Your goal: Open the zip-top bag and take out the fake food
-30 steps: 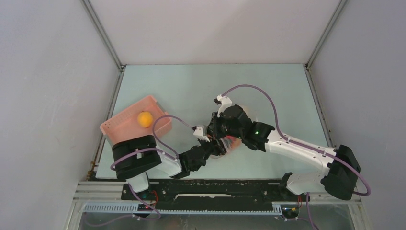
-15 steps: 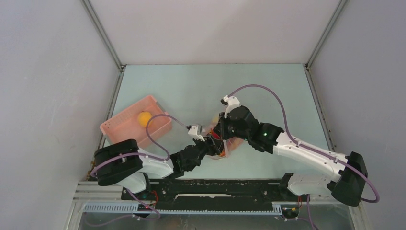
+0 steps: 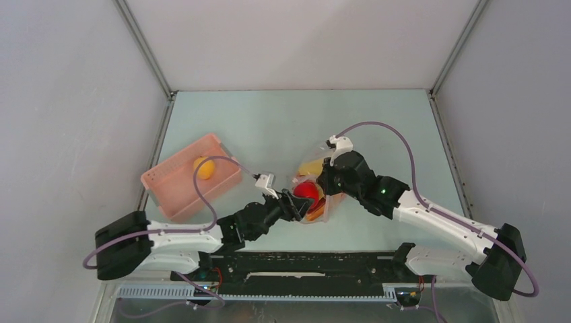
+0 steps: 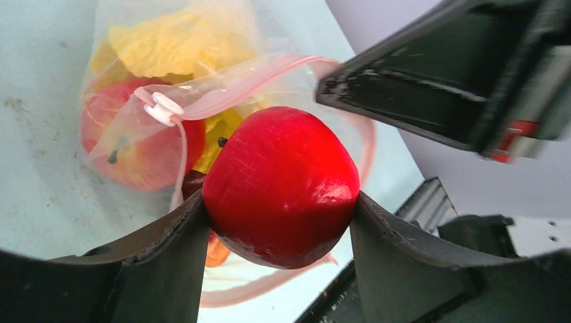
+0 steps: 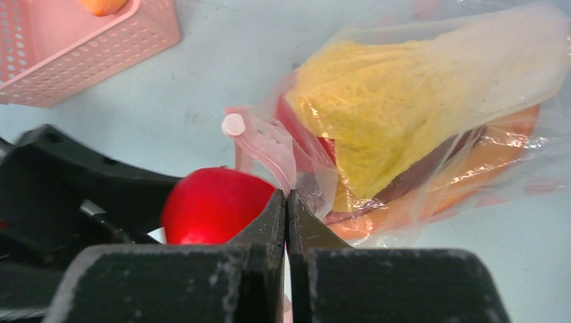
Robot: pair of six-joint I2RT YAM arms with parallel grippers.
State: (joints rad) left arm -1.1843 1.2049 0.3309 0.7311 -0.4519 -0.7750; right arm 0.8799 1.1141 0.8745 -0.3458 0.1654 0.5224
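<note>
On my overhead feed the table point(image 3: 269, 128) carries the pink slatted basket point(image 3: 176, 195) at about 9 o'clock from the zip-top bag point(image 5: 485, 74), which lies near the middle with its mouth gaping. My right gripper point(image 5: 287, 202) is pinched tight on the bag's pink zip strip. My left gripper point(image 4: 277, 202) clamps a red toy fruit point(image 4: 279, 168) at the mouth — the bag's 9 o'clock side. Inside the bag are a yellow piece point(image 5: 377, 114), a second red fruit point(image 4: 135, 155) and an orange stick point(image 5: 485, 161). An orange round fruit point(image 3: 204, 167) sits in the basket.
</note>
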